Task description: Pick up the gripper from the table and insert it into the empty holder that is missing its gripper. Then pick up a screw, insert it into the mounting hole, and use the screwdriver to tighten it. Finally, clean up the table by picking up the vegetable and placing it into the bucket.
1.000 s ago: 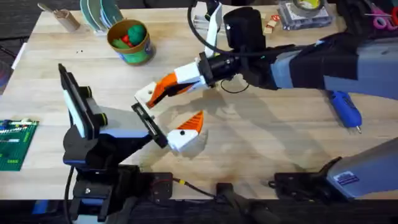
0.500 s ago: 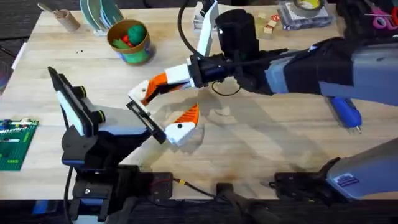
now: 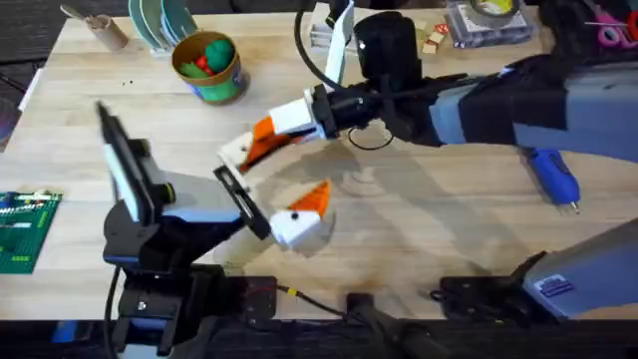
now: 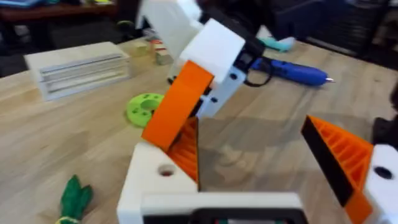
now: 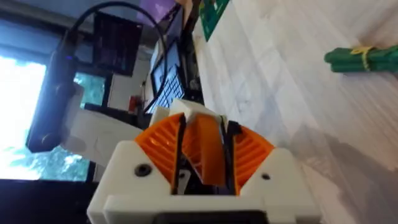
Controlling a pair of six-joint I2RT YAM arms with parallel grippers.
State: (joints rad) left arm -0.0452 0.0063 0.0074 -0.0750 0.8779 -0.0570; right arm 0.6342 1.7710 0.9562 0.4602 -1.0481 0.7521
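the right pincer (image 3: 261, 142), white with orange ribbed pads, reaches across the middle of the light wooden desk (image 3: 419, 229) and is clamped on the small solid-orange ribbed plastic wedge (image 5: 208, 149); in the right wrist view the wedge sits upright between the two orange pads. in the left wrist view the same orange wedge (image 4: 177, 106) is tilted, with its lower end touching the plain white angular plastic holder (image 4: 155, 180), just beside the holder's round mounting hole (image 4: 165, 170).

the left pincer (image 3: 269, 189) stands wide. one of its jaws is the bare white holder (image 3: 235, 152), which meets the right pincer's load; the other jaw carries an orange ribbed pad (image 3: 309, 197) and lies well apart from it.

the bright blue pen-shaped screwdriver (image 3: 554, 178) lies on the desk on the right side, under the right arm. the small dark green leafy toy sprig (image 4: 76, 198) lies flat on the desk near the holder. the small round can with a yellow-orange rim (image 3: 207, 66) stands at the far left of the desk, with a green ball and a red item inside. a lime-green disc (image 4: 144, 107) lies on the desk beyond the wedge.
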